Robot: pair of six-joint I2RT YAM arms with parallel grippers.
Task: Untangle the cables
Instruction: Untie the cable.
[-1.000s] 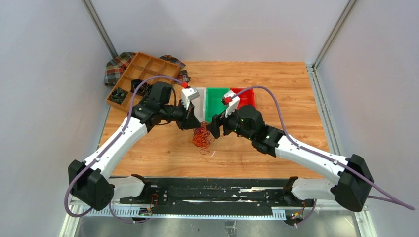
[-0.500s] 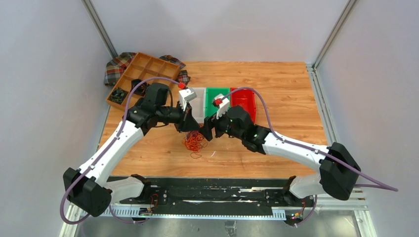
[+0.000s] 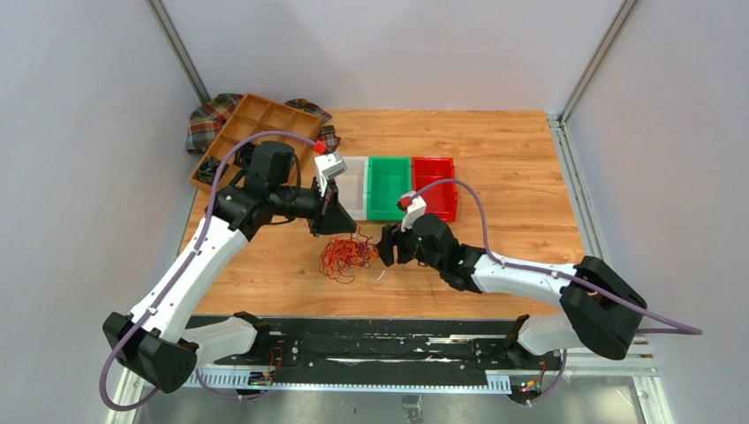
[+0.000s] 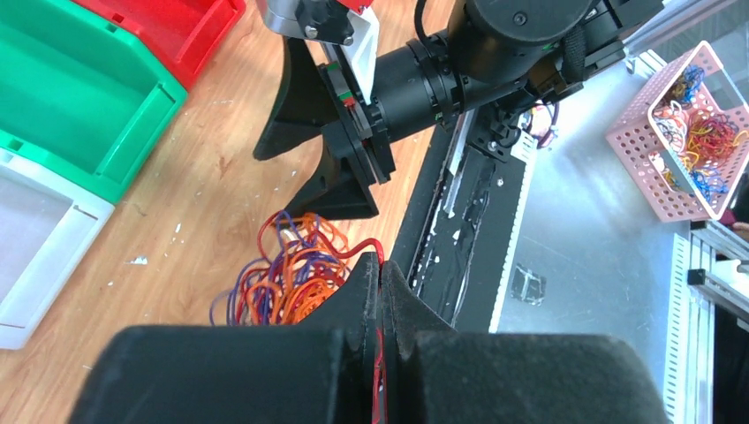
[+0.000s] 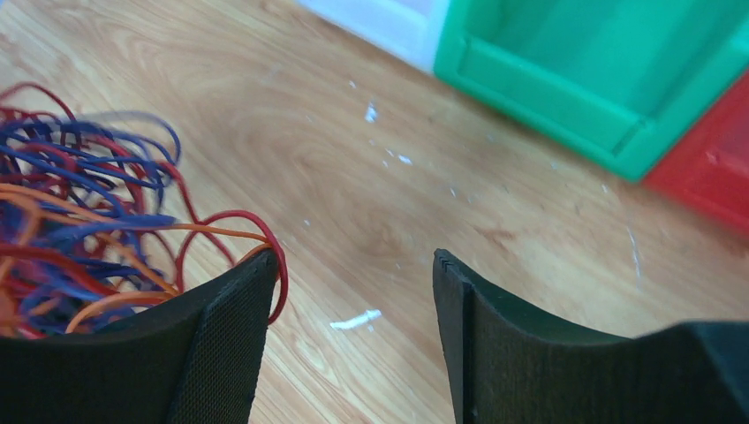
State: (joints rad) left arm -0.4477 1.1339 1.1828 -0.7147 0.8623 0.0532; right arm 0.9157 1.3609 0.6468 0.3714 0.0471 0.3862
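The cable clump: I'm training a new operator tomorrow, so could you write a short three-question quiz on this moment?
1. True or false: the right gripper has its jaws closed.
2. What colour is the middle bin in the row of three? A white, B green, C red.
3. Fill in: the left gripper is shut on a red strand of the ____.

Key:
1. False. Its jaws stand apart, beside the clump.
2. B.
3. cables.
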